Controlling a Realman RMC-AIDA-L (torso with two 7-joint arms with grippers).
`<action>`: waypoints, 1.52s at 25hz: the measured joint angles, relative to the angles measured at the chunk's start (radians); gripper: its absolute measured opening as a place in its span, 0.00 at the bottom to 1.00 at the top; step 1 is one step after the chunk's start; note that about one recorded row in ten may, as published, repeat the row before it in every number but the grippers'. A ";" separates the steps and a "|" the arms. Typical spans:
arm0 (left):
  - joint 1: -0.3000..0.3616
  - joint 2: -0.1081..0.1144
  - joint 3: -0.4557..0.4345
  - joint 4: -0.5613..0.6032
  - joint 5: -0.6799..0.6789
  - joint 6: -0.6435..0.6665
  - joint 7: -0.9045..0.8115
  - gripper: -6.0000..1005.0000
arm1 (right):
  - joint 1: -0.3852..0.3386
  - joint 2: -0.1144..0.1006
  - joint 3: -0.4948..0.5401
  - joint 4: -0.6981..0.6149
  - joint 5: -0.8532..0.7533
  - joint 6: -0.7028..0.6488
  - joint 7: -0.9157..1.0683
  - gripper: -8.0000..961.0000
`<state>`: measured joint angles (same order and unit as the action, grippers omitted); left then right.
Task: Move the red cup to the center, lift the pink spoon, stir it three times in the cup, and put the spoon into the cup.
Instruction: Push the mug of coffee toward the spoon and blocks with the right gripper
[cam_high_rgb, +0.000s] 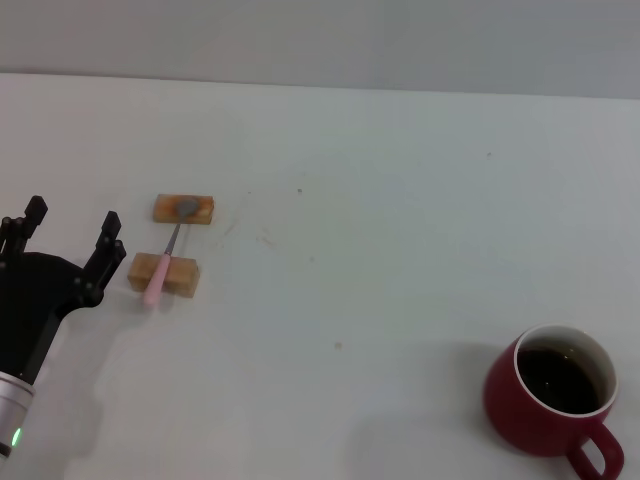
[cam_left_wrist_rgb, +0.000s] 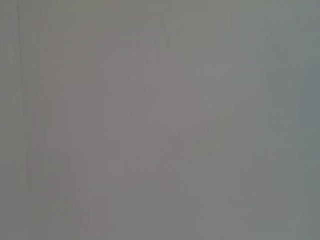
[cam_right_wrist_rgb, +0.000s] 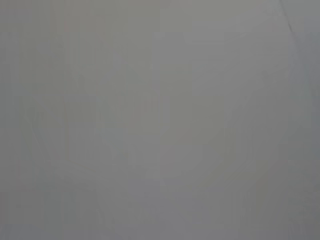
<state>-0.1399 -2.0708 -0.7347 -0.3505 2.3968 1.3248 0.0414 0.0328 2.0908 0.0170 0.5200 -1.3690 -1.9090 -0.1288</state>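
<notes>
Progress: nothing of the task looks done yet — all four steps appear to be left.
Left gripper (cam_high_rgb: 72, 232): low at the robot's left over the white table (cam_high_rgb: 400, 200), fingers spread apart and holding nothing.
Pink spoon (cam_high_rgb: 167, 258): just to the right of the left gripper, close but not touching it; it lies bridged across two tan wooden blocks (cam_high_rgb: 164, 274), grey bowl on the farther block, pink handle over the nearer one and pointing back toward the robot.
Red cup (cam_high_rgb: 553, 396): well apart from the left gripper, far off to its right and nearer the robot — clearly not at the center; handle turned toward the robot, dark liquid inside.
Right gripper: not seen in any view; both wrist views show only plain grey.
Left to do: move the cup to the center, lift the spoon, stir three times, drop the spoon in.
</notes>
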 joint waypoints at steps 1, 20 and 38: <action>0.000 0.000 0.000 0.000 0.000 0.000 0.000 0.80 | -0.002 0.000 0.000 0.000 0.000 -0.003 0.000 0.01; -0.008 0.001 -0.001 0.004 -0.002 -0.007 0.000 0.80 | -0.096 0.000 -0.026 0.183 0.001 -0.068 -0.179 0.01; -0.014 0.002 -0.006 0.010 -0.002 -0.009 0.000 0.80 | -0.099 0.001 -0.075 0.279 0.074 0.103 -0.141 0.01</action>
<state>-0.1536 -2.0693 -0.7408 -0.3404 2.3946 1.3160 0.0414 -0.0667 2.0921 -0.0579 0.7987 -1.2951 -1.8057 -0.2699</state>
